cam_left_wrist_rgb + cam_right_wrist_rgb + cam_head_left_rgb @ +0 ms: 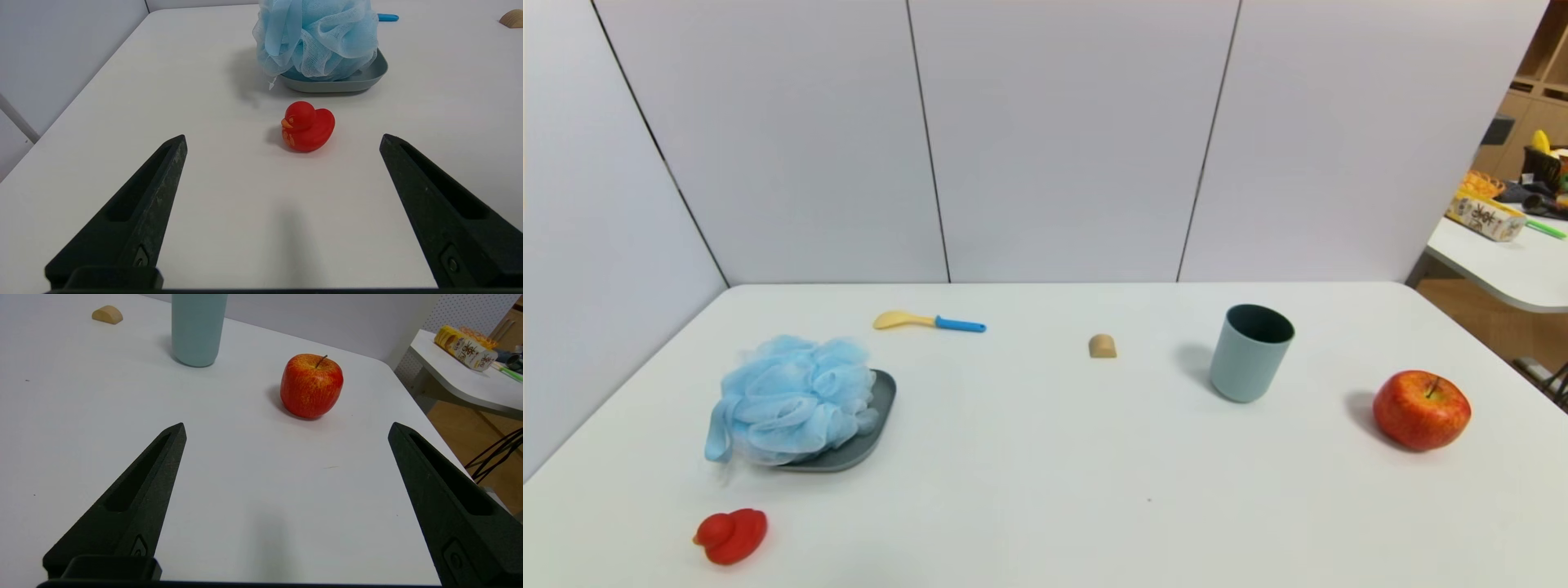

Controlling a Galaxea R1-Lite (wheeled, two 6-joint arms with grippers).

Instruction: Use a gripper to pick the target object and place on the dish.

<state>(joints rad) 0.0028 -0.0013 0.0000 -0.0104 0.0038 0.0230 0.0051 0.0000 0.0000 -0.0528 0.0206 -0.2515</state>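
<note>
Blue mesh, the pouf (316,38) sits on the dish (374,75), beyond the duck (308,126), well ahead of the left gripper (282,141), which gapes wide, empty. Likely light, soft, springy; pinch deep into the ruffles. Right gripper (286,430) wide, empty, facing the apple (311,386).

red duck (308,127) blocks near approach to dish (367,77), tbl centre free
</note>
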